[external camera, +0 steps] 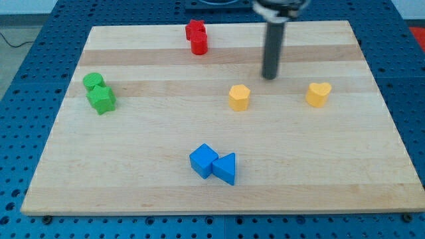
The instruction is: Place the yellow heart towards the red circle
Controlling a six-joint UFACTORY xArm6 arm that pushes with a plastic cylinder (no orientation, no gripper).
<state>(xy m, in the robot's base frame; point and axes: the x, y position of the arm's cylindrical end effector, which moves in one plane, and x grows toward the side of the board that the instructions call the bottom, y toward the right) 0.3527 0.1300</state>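
The yellow heart (pixel 319 93) lies at the view's right on the wooden board (pixel 166 192). The red circle (pixel 198 44) sits near the view's top, touching a red star (pixel 194 29) just above it. My tip (pixel 269 77) is on the board between them, up and to the left of the yellow heart and apart from it. A yellow hexagon (pixel 239 97) lies just below and left of my tip.
A green circle (pixel 93 81) and a green star (pixel 101 99) touch each other at the view's left. A blue cube (pixel 203 160) and a blue triangle (pixel 225 168) touch near the view's bottom. The board's edges border a blue perforated table.
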